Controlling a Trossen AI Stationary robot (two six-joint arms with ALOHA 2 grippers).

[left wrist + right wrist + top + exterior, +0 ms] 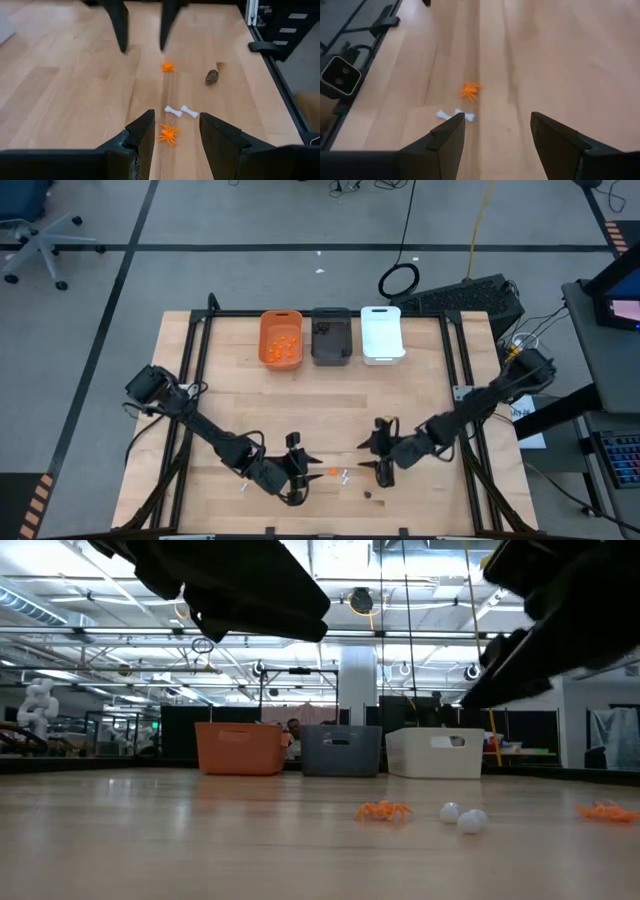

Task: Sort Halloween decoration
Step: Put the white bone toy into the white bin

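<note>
An orange spider piece [168,134] lies on the table just ahead of my left gripper [177,118], which is open and hovers low over the near part of the table [303,463]. Two small white bones [181,111] lie just beyond it. Farther off lie a second orange spider [167,66] and a dark lump [211,76]. My right gripper [378,450] faces the left one, open [497,117]. In its wrist view an orange spider [469,90] and a white bone [455,116] lie ahead of it. The low view shows an orange spider [382,810] and the white bones [460,817].
Three bins stand side by side at the table's far edge: orange bin [281,338] with orange pieces inside, dark grey bin [331,335], white bin [381,333]. Bare wood lies between them and the grippers. A black frame rail [265,47] borders the table.
</note>
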